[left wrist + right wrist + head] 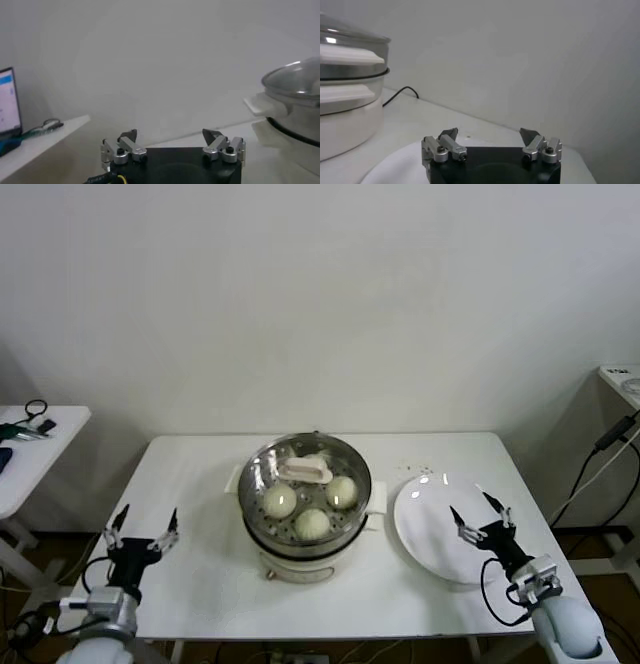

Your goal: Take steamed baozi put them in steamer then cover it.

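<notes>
Nearest the robot, the left hand (141, 528) hangs over the bench's (200, 584) near left corner, its fingers spread wide and grasping nothing. The right hand (479, 511) sits toward the near right corner, above the near part of a flat white plate (425, 519); its fingers are spread wide too and it carries nothing. Both hands are well apart from the steamer.

The plate lies on the right half of the bench, just beside the steamer (308, 509), and nothing lies on it.

The steamer stands about midway between the left and right edges of the bench, a shiny steel basket on a white pot base with side handles. The cover (305, 472) rests on top of it, its cream handle toward the far side. Through the glass three baozi (312, 523) show clearly inside the basket, one nearest the robot and two flanking it farther back; whether a fourth lies under the handle cannot be told.

A second white table (30, 454) stands beyond the left edge, with cables on it.
</notes>
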